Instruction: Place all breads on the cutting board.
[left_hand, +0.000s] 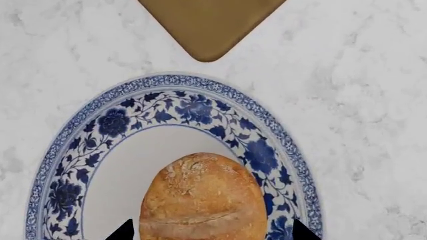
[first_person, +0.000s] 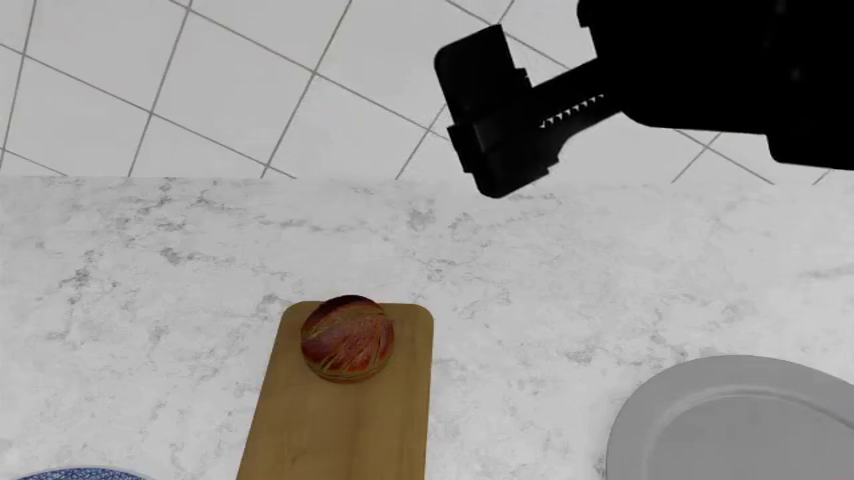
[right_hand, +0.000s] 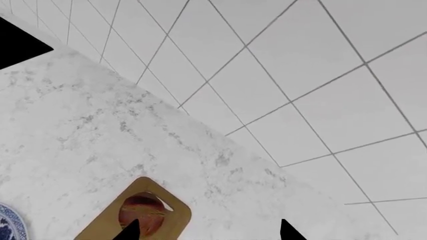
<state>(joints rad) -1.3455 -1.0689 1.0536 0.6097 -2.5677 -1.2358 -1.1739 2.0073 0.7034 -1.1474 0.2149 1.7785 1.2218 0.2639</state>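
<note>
The golden-tan bread with a scored top lies on a blue-and-white patterned plate. My left gripper is open, one fingertip on each side of this bread, with a small gap at both sides. A corner of the tan cutting board lies just beyond the plate. In the head view the darker reddish-brown bread sits on the far end of the cutting board. It also shows in the right wrist view. My right gripper is open and empty, raised high above the counter.
A plain grey plate sits at the front right of the white marble counter. A white tiled wall runs behind the counter. The blue plate's rim shows at the head view's lower left.
</note>
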